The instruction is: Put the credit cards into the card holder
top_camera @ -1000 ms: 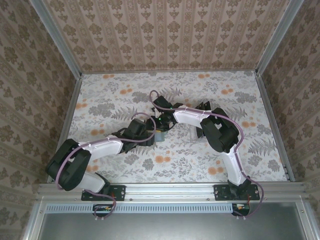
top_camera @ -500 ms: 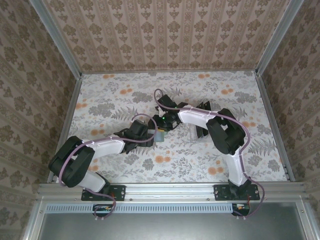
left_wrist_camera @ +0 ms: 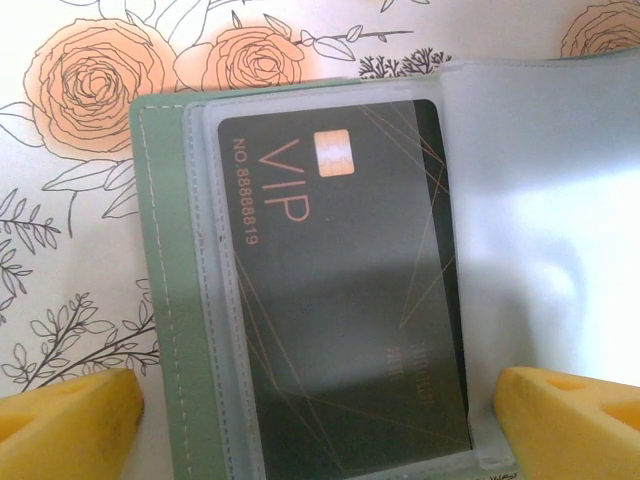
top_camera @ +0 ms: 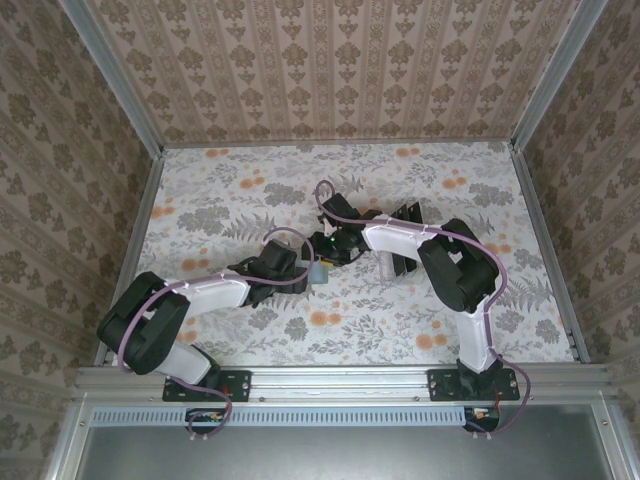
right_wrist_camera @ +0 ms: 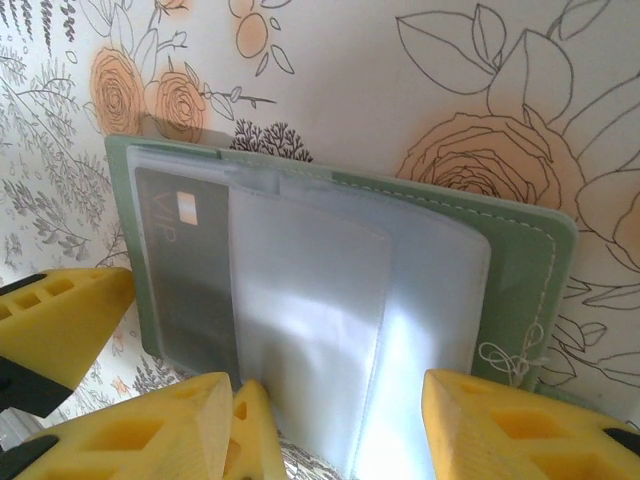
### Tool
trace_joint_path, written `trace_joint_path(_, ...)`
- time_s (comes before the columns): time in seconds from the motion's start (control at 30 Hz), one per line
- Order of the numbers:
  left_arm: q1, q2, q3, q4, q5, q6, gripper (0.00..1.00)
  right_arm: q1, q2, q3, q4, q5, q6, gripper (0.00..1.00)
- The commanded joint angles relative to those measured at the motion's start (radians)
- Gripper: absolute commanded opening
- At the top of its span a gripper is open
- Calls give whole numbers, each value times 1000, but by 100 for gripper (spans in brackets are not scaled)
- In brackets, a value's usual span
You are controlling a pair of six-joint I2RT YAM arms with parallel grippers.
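One credit card (left_wrist_camera: 340, 290) lies inside the open card holder (left_wrist_camera: 160, 300)

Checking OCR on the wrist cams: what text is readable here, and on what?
"VIP": on the black credit card, inside a clear sleeve of the card holder.
"NO.88888819": same card, along its edge.
Fine print at the card's other end: too blurred to read.

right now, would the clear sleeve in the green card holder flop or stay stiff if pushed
Probably floppy: the clear sleeve bows up off the card holder. Likely slippery too, given its glossy sheen.
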Motion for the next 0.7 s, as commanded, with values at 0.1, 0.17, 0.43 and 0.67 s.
trace_joint_path(0.1,-3,18,-11,1,-22,-17,100,12,44,30,6,-15,13,54)
trace_joint_path(0.17,-2,19,-11,2,-19,-17,100,13,60,36,5,-16,14,55)
trace_joint_path(0.43,-2,13,-11,5,-14,-17,100,13,96,25,91,-87,42,55)
trace_joint_path(0.67,-1,-45,-9,-22,-30,-16,100,13,62,20,102,-95,48,55)
